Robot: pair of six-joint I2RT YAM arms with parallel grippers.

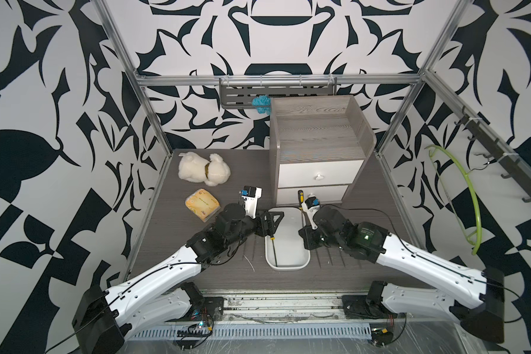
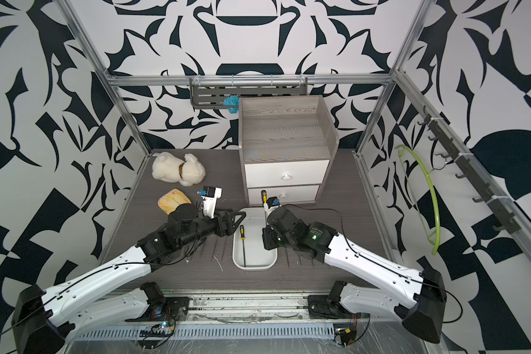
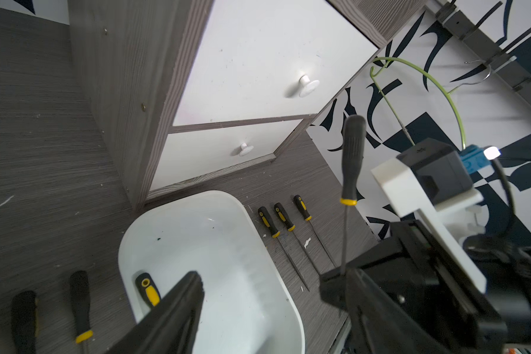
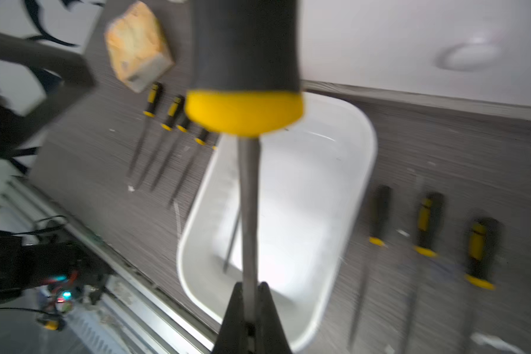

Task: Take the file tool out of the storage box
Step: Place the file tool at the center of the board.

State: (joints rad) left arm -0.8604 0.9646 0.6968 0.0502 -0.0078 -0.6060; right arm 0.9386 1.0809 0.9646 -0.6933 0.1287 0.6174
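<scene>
So the file tool (image 4: 248,196) is out of the storage box (image 4: 319,184) — the right gripper (image 4: 250,288) has its jaws clenched on the bare metal shaft. The black handle with the yellow collar sticks up away from the jaws, pretty much upright. The box sits on the table (image 1: 172,239) right below those jaws, white and shallow, and there's a second file (image 2: 242,232) lying flat inside it along one long wall. The left gripper (image 1: 272,223) hangs over the cabinet end of the box with its jaws spread and nothing between them — the second file's handle is just under one of its fingers (image 3: 181,306). Out to either side of the jaws, loose files (image 3: 284,216) lie in rows on the table beside the box. Beyond both grippers stands the grey cabinet (image 1: 316,147) with two white drawers. Off past the left jaws there's a yellow packet (image 1: 202,204) and a plush toy (image 1: 203,168).
</scene>
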